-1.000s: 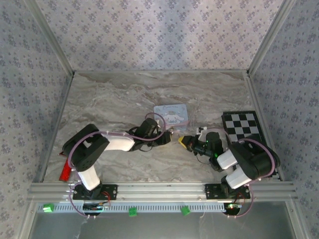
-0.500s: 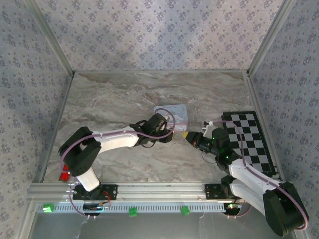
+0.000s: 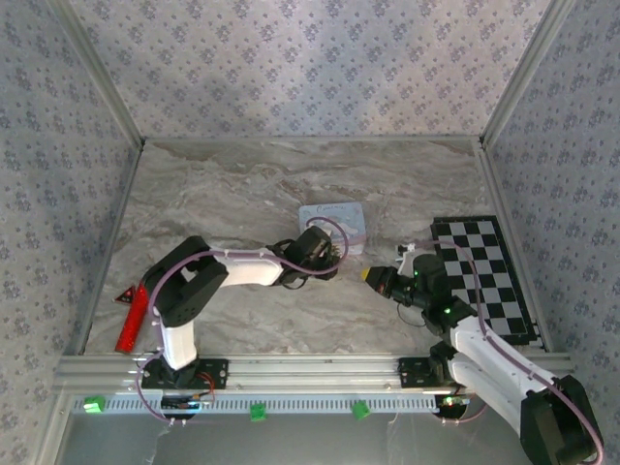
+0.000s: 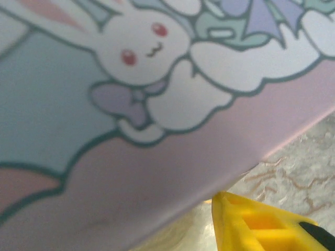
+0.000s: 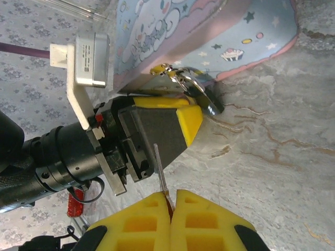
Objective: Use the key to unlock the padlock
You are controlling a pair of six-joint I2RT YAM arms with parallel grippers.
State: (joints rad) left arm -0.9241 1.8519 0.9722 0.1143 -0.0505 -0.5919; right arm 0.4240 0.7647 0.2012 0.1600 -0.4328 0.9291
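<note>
in the top view, the left gripper is seen at the centre of the marble table, at the lower edge of a cartoon-printed pad, and the right gripper is pointed at it from just right of centre, beside a checkerboard; a red object is seen at the lower left. in the left wrist view, the pad's rabbit print is seen close up across the frame, with one yellow finger at the lower right; whether this gripper is clenched or released cannot be told. in the right wrist view, the yellow fingers at the bottom are pressed together on the key, its thin blade pointed upward. the padlock is seen above centre, at the tip of the left gripper's yellow pad and against the pad's edge.
</note>
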